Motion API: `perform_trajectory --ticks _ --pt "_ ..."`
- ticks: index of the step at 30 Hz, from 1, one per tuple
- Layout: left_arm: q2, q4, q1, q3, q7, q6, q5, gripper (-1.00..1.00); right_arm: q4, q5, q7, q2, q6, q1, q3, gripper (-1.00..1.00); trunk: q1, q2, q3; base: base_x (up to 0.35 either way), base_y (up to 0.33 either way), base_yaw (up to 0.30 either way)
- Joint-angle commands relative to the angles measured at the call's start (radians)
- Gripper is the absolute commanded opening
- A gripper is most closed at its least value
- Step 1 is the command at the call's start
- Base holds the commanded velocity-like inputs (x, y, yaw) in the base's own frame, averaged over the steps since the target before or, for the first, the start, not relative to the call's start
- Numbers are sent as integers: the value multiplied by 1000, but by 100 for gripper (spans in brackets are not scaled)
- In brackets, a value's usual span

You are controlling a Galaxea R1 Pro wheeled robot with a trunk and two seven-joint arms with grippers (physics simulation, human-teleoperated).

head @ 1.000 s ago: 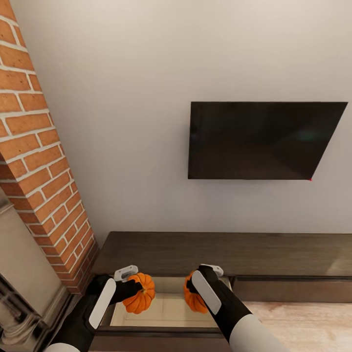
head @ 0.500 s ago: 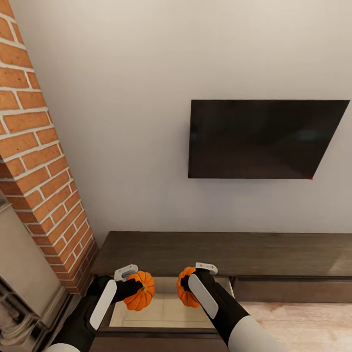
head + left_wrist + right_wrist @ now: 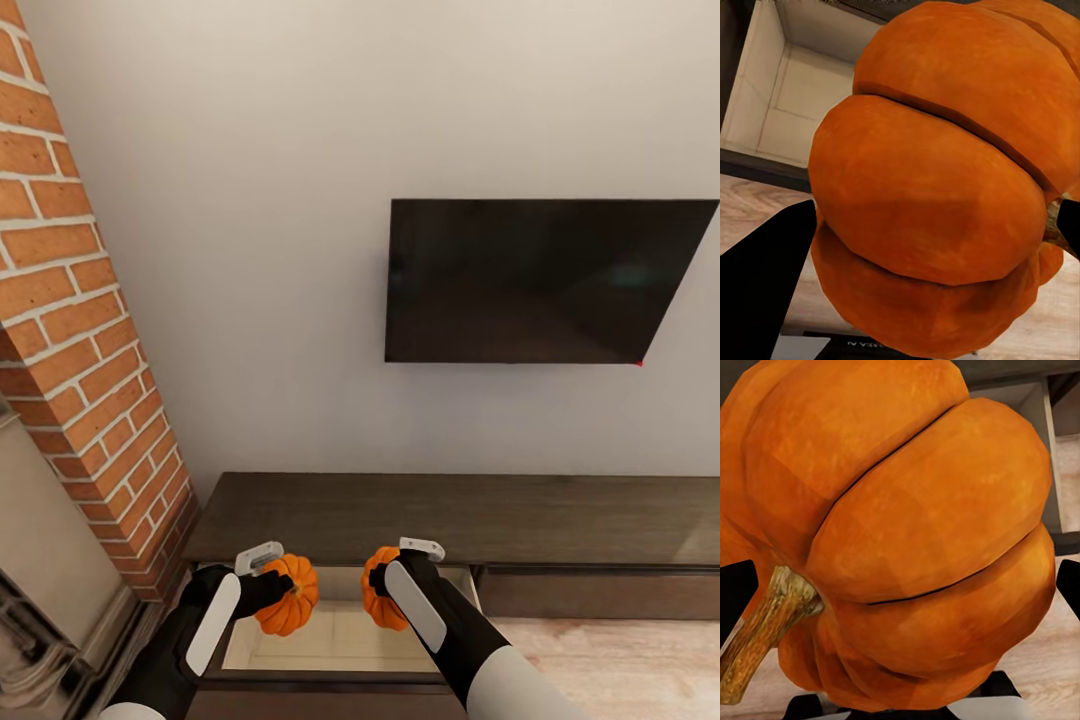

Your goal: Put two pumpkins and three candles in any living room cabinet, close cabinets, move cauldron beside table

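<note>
Presently, one pumpkin (image 3: 287,597) is clamped between the fingers of the left gripper (image 3: 275,590), and a second pumpkin (image 3: 379,590) is clamped likewise in the right gripper (image 3: 385,585); both are held above the open drawer (image 3: 330,640) of the cabinet (image 3: 450,520), whose pale interior is seen below them. In the left wrist view the first pumpkin (image 3: 945,187) is seen over the near front edge of the drawer, with floorboards below, so a release from that spot is judged likely to send it onto the drawer front or the floor (image 3: 620,660). The right pumpkin (image 3: 900,532) is gripped across its ribbed flanks with its stem (image 3: 765,622) pointing sideways, and, being round, it is expected to roll once it is let go. If both are dropped from this height, a bounce out of the shallow compartment cannot be ruled out. The two fruits are held near each other, so a collision is possible if the arms are lowered inward together. A pumpkin left proud of the drawer rim could also block closing. Beyond the cabinet, a dark television (image 3: 540,280) is mounted on the wall, with a brick column (image 3: 80,330) standing at the left.
</note>
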State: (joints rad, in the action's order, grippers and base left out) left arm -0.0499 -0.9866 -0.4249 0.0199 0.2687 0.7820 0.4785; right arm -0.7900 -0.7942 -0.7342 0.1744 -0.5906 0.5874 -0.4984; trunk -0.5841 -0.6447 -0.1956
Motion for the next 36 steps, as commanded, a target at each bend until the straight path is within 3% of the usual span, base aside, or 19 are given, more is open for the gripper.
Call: perform_trajectory --ticks 1,5,11,15,36 --pt "0 0 0 0 0 -2 0 -100 1 0 1 0 2 0 0 -100 -4 -7 -3 0 0 0" --pt "-2 0 0 7 0 -5 0 -100 1 0 1 0 1 0 1 -100 -19 -35 -16 0 0 0" --pt "-2 3 0 80 3 -38 2 -100 8 0 1 0 2 0 4 -100 -42 -77 -35 0 0 0" --pt "-1 18 0 105 5 -46 2 -100 13 0 1 0 2 0 6 -100 -58 -105 -47 0 0 0" --pt "-1 26 0 109 5 -49 2 -100 14 0 1 0 2 0 7 -100 -138 -252 -113 0 0 0"
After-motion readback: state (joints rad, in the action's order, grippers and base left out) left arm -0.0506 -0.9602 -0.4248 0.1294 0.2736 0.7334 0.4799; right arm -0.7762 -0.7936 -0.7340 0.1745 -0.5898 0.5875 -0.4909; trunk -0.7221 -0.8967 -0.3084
